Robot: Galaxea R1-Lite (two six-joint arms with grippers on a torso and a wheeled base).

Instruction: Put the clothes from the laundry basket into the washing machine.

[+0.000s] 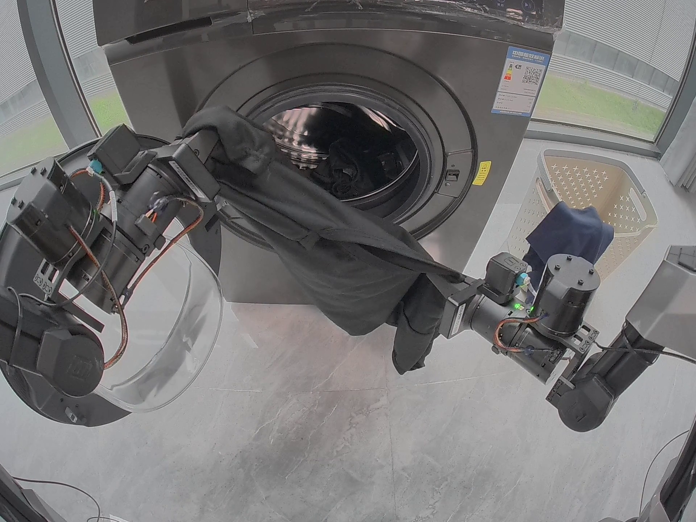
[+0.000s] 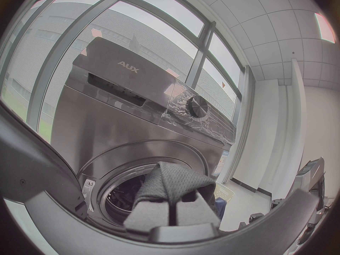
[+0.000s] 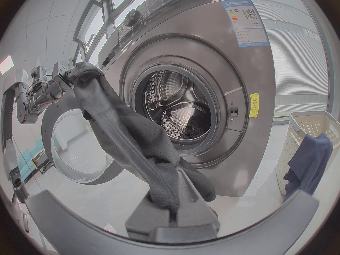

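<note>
a dark grey garment (image 1: 326,248), limp and creased, hangs stretched before the washer (image 1: 464,110) opening. the left claw (image 2: 172,204) pinches its upper end and the right claw (image 3: 174,209) its lower. a navy cloth (image 1: 569,233) drapes the basket (image 1: 638,212) rim.

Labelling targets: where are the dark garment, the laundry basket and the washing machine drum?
dark garment (image 1: 341,255), head view, stretched middle.
laundry basket (image 1: 594,183), head view, perforated inner wall.
washing machine drum (image 3: 173,101), right wrist view, steel interior.

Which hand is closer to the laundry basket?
Right. The right gripper holds the dark garment near the laundry basket; the left gripper holds its other end by the left edge of the washing machine opening.
</note>
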